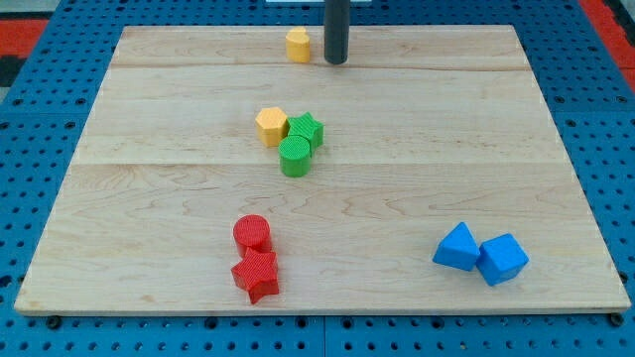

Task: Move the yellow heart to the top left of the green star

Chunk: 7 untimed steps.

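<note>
A small yellow block (298,45), which looks like the heart, sits near the board's top edge. My tip (337,61) stands just to its right, a small gap apart. The green star (309,128) lies near the middle of the board. A second yellow block (271,126), roughly hexagon-shaped, touches the star's left side. A green cylinder (295,157) touches the star from below.
A red cylinder (252,233) and a red star (257,277) sit together at the bottom, left of centre. Two blue blocks (458,247) (502,259) sit side by side at the bottom right. The wooden board (149,198) rests on a blue pegboard.
</note>
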Tool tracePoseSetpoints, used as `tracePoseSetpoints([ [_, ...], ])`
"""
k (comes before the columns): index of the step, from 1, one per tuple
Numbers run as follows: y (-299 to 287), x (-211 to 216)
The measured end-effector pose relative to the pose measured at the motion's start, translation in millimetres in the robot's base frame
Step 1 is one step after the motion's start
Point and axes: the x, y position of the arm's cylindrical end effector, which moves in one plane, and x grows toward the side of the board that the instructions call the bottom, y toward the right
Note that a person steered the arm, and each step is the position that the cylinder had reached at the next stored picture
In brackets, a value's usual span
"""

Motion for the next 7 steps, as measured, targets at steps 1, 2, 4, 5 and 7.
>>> tracePoseSetpoints([
  [1, 18.4, -35.5],
  [2, -6.5, -48.5],
  [4, -77.4, -43.7],
  [5, -86.8, -21.0],
  [7, -57.8, 3.3],
])
